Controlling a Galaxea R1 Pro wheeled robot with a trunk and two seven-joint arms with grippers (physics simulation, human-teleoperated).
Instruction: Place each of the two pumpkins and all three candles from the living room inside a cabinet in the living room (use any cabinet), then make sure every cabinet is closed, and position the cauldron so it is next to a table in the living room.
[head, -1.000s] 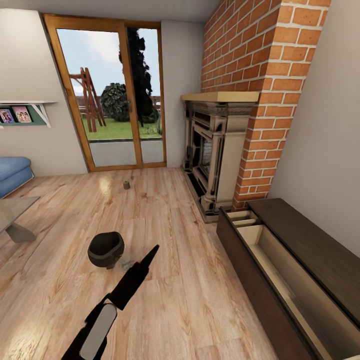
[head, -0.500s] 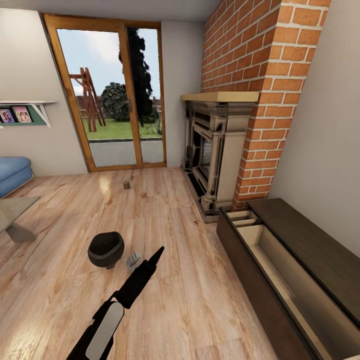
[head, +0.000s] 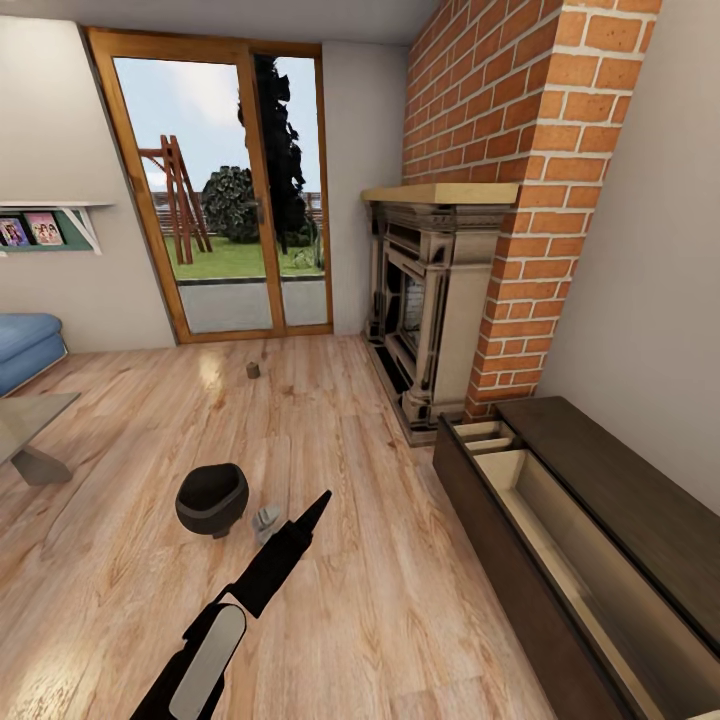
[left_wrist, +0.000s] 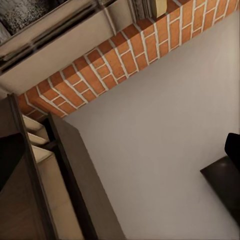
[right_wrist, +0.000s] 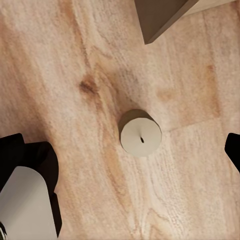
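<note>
Task status: early, in my judgement. One candle (head: 265, 520) lies on the floor lower left of centre, just beside the cauldron (head: 212, 497). Another (head: 253, 370) stands mid-frame near the door. The cabinet (head: 600, 470) drawers at lower right are open, and the visible parts are bare.

The right gripper (right_wrist: 132, 150) has its jaws spread above a candle (right_wrist: 141, 139). I cannot tell the jaw state of the left gripper (head: 318, 498). The table (head: 30, 412) is cut off at the left edge.

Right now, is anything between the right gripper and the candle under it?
Nothing visible. In the right wrist view the candle stands upright on the bare wood floor, in the gap of the open right gripper, apart from both fingers. A grey slab corner sits off to one side, not over the candle.
</note>
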